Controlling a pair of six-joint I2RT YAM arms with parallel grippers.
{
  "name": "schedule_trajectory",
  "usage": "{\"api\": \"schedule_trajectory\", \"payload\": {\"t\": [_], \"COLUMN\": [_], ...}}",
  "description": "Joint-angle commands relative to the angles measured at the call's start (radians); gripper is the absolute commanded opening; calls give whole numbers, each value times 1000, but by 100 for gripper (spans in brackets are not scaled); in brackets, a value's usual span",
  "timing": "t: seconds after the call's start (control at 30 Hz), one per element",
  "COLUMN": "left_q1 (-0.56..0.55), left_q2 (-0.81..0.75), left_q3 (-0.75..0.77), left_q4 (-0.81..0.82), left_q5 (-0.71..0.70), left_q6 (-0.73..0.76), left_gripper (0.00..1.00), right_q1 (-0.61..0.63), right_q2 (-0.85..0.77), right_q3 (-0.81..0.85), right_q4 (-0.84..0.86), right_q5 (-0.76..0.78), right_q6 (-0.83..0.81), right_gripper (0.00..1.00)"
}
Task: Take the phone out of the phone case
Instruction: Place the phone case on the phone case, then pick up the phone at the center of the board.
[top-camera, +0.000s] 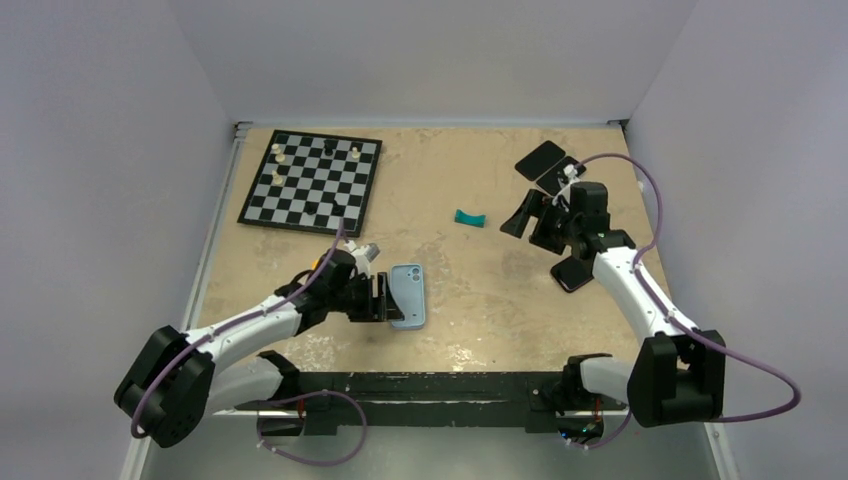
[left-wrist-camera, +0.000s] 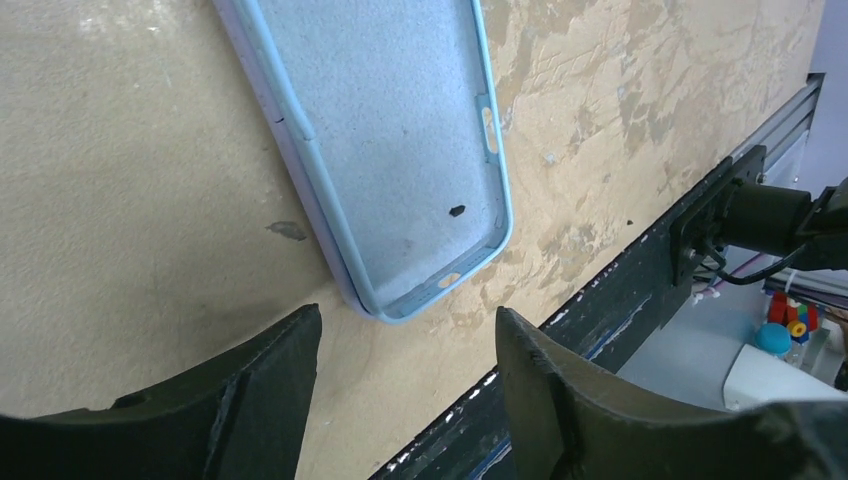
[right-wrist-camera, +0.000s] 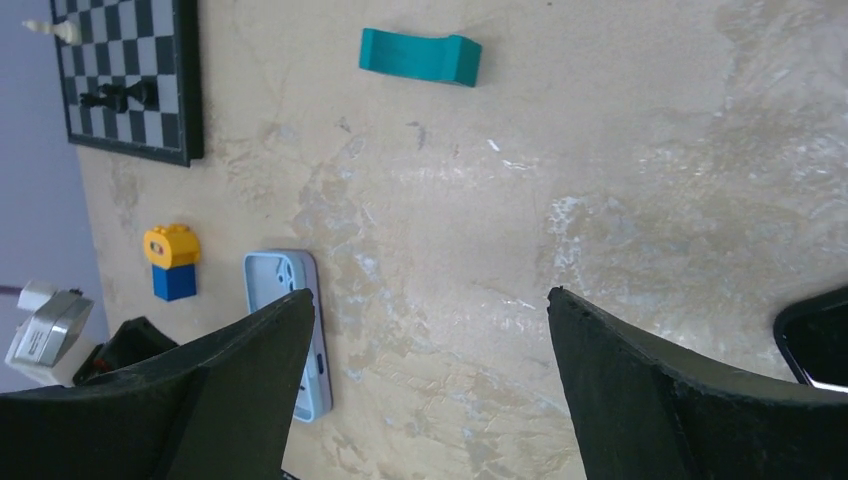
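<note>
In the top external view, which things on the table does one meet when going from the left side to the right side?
chessboard → light blue phone case → teal block → black flat devices. The arms and what they overlap are left out.

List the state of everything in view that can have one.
phone case: empty, open side up, flat on the table.
dark phone: out of the case, lying flat by the right arm, partly hidden.
left end effector: open, at the case's near end, holding nothing.
right end effector: open, holding nothing.
chess pieces: on the chessboard.
yellow brick: stacked on a blue brick.
</note>
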Motion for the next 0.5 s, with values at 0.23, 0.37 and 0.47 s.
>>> {"api": "schedule_trajectory", "payload": {"t": [0.23,0.37,0.47], "left_q1": [1,2,1], "left_q2": [-236,-356,-430], "left_q3": [71,104,138], "left_q4": [-201,-214,-222], "left_q5": [-95,-50,-16], "left_q6": [44,24,20], "left_gripper": [79,83,84], "right_q1": [-271,-410,-447], "right_q2": [157,188,215], "right_q3": [122,82,91], "right_q4": [-213,-200,-204], "right_q5": [343,342,399], "right_q6": [120,143,126], "right_gripper": [95,96,97]}}
